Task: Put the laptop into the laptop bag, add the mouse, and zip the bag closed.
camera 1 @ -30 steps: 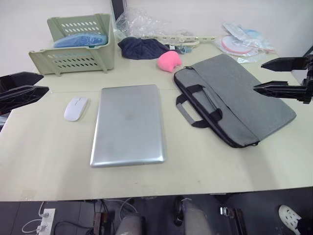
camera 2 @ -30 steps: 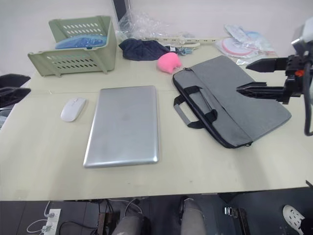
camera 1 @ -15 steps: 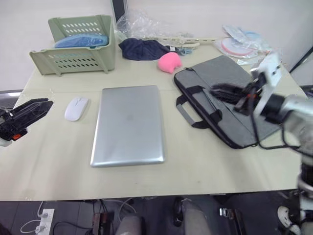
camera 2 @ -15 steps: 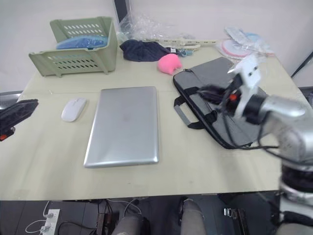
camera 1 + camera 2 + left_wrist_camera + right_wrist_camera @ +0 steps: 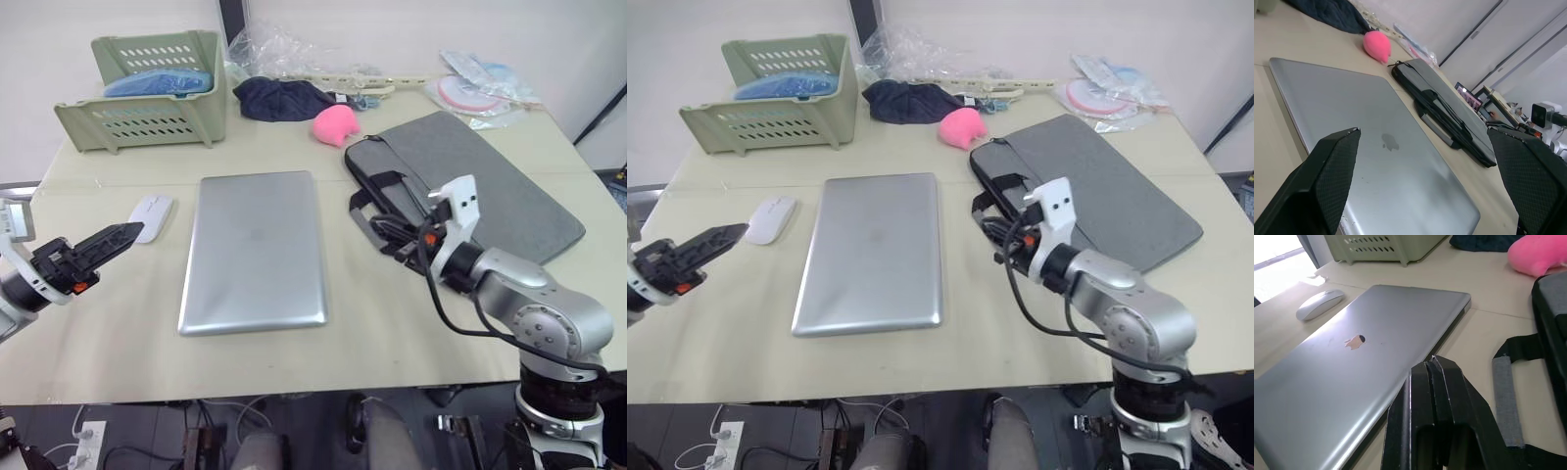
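The silver laptop (image 5: 255,250) lies closed and flat in the middle of the table. To its left sits the white mouse (image 5: 150,211). The grey laptop bag (image 5: 480,181) lies flat at the right, its black strap handles (image 5: 377,211) facing the laptop. My right gripper (image 5: 380,229) is shut with nothing between its fingers. It hovers low over the handles, its tip (image 5: 1432,360) pointing at the laptop's right edge (image 5: 1449,328). My left gripper (image 5: 125,235) stands open just in front of the mouse, aimed across the laptop (image 5: 1376,147) toward the bag (image 5: 1449,112).
A green slatted basket (image 5: 147,93) holding something blue stands at the back left. A navy cloth bundle (image 5: 279,96), a fuzzy pink lump (image 5: 336,122) and clear plastic wrapping (image 5: 284,49) lie along the back. Packaged discs (image 5: 470,88) are at the back right.
My right arm swung in from beyond the bag's right side to over the handles, and its fingers shut. My left gripper moved in from the table's left edge toward the mouse, staying open.
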`<state>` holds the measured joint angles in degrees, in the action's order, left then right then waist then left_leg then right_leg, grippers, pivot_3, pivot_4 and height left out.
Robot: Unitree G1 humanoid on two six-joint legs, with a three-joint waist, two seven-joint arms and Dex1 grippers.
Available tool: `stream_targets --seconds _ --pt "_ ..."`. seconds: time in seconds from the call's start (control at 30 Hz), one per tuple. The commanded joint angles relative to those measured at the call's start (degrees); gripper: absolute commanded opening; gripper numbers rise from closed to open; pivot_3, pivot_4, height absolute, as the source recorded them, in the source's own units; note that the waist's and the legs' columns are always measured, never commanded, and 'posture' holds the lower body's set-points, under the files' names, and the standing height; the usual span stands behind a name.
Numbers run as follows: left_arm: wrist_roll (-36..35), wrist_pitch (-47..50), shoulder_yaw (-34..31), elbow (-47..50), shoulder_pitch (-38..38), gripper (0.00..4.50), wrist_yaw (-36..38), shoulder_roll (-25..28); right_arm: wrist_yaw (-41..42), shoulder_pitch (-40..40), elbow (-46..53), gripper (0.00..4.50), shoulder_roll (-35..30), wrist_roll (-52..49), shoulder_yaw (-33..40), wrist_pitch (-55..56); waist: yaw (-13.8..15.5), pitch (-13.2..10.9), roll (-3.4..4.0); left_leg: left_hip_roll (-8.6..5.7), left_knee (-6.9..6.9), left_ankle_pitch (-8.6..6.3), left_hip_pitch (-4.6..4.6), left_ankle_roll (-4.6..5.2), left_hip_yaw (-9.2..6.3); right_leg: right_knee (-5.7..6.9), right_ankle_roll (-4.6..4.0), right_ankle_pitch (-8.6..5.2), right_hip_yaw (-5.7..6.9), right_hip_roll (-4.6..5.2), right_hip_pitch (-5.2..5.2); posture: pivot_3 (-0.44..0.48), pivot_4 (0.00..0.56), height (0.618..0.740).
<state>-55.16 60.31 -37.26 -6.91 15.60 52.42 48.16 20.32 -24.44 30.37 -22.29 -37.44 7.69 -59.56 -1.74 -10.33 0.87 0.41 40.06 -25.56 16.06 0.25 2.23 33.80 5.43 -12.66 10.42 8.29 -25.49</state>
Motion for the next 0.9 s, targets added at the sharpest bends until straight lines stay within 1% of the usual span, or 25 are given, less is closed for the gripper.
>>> stream_targets --seconds 0.03,0.17,0.3,0.47,0.63,0.77,0.9 --pt "2.91 -1.47 5.74 -3.33 2.45 4.50 3.07 1.69 -2.82 1.48 1.67 0.01 2.08 0.95 -1.64 1.38 0.00 0.01 -0.01 -0.02 0.00 0.00 0.01 0.00 0.02 -0.02 0.00 0.00 0.00 0.00 0.00 0.000 0.150 0.740" --pt "6.17 -3.30 10.11 -7.46 5.04 4.50 4.70 2.34 -2.96 2.24 0.87 0.01 2.80 1.89 -2.73 2.64 -0.28 0.00 -0.01 -0.03 -0.02 0.00 -0.01 0.00 0.05 -0.03 0.00 0.00 -0.01 -0.02 -0.01 0.000 0.150 0.740" --pt "11.50 -5.86 15.39 -13.06 8.59 4.50 4.37 2.67 -3.23 2.46 -0.32 0.01 3.51 3.12 -3.66 3.80 -0.36 0.01 -0.01 -0.02 -0.02 0.00 -0.01 0.00 0.06 -0.02 0.00 0.00 -0.02 -0.03 -0.01 0.000 0.150 0.740" --pt "14.42 -8.05 18.58 -16.74 11.55 4.50 7.17 2.81 -2.51 2.59 -0.84 0.01 3.56 3.77 -4.57 4.27 -0.60 0.01 -0.01 -0.03 -0.02 0.00 -0.02 0.00 0.07 -0.02 0.00 0.00 -0.01 -0.03 -0.01 0.000 0.150 0.740" --pt "17.59 -8.54 21.82 -19.62 14.15 4.50 7.74 2.30 -2.78 2.55 -1.49 0.01 3.23 4.55 -5.08 4.18 -0.55 0.01 -0.02 -0.03 0.00 0.00 0.00 0.01 0.07 -0.01 0.00 0.00 -0.02 -0.03 -0.01 0.000 0.150 0.740" --pt "21.43 -10.36 25.83 -23.74 17.96 4.50 8.45 1.35 -1.84 1.70 -2.51 0.01 2.28 5.56 -6.84 4.05 -0.46 0.02 -0.03 -0.04 0.01 0.00 0.01 0.01 0.07 -0.01 -0.01 0.00 -0.01 -0.03 -0.01 0.000 0.150 0.740" --pt "23.28 -11.99 26.89 -27.09 19.62 4.50 10.07 1.51 -1.89 1.40 -2.95 0.01 2.05 6.14 -7.80 4.29 -0.72 0.02 -0.04 -0.03 0.00 0.00 0.00 0.01 0.07 0.01 -0.01 0.01 -0.02 -0.03 -0.01 0.000 0.150 0.740"
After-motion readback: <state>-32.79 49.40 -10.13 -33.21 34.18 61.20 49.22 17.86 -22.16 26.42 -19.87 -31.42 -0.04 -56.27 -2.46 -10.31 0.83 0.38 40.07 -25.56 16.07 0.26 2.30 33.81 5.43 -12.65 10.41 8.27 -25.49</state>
